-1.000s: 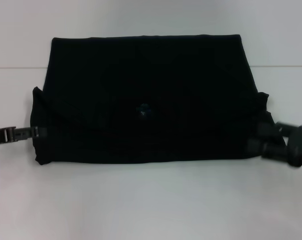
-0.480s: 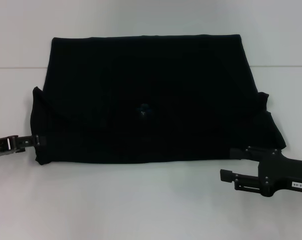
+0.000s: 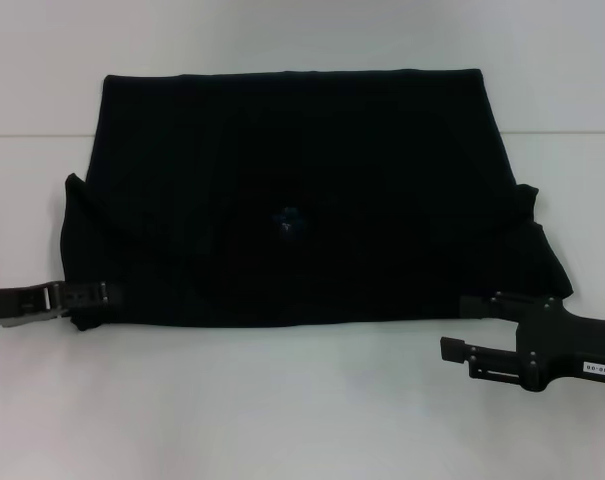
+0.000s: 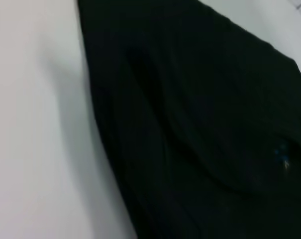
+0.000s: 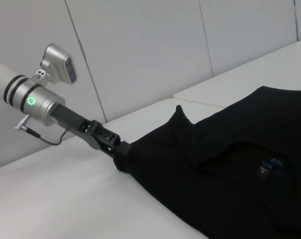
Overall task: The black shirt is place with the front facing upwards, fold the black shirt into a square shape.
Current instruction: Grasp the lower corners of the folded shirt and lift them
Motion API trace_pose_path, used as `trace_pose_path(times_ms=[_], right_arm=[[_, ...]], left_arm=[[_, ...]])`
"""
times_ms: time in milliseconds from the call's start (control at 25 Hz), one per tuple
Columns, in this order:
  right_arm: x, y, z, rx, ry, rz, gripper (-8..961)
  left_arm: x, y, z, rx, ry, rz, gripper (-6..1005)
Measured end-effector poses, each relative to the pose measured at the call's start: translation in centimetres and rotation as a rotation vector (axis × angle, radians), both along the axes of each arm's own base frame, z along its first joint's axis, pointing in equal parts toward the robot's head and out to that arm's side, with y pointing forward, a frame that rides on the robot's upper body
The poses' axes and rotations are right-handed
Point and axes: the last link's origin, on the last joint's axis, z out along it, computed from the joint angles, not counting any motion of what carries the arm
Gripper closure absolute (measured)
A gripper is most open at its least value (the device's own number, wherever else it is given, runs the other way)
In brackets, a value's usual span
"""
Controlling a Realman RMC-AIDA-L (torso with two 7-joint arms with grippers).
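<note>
Left gripper point(image 3: 94, 294) now further into black shirt point(image 3: 302, 190) edge, jaws' state unclear.

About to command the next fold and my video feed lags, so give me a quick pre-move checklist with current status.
1. Black shirt lies flat on the white table, partly folded: ok.
2. Blue neck label faces up near the middle: ok.
3. Left tool reaches the shirt's near left corner: ok.
4. Left tool's grip on cloth: cannot tell, tips hidden against black fabric.
5. Right tool open at the near right corner, upper finger at the hem, lower off the cloth: not ok for lifting.
6. Square shape reached: not ok, sleeves stick out sideways.
</note>
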Motion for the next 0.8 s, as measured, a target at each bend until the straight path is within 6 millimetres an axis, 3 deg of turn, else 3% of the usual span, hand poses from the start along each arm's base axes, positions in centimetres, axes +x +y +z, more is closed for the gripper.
trace_pose_path(times_ms=[400,520,720,800], right_arm=[[0.01,-0.05,0.06,0.001,0.006,-0.002,207],[0.04,-0.10,0.06,0.000,0.006,-0.003,209],[0.18,-0.12,0.22,0.004,0.009,-0.011,211],[0.33,-0.04,0.51,0.007,0.013,-0.030,211]], left_arm=[[0.61,0.23,-0.55,-0.051,0.023,-0.018,205],[0.64,0.24,-0.55,-0.052,0.024,-0.021,441],[0.67,0.21,-0.56,-0.054,0.022,-0.023,681],[0.70,0.23,-0.49,-0.051,0.017,-0.023,715]])
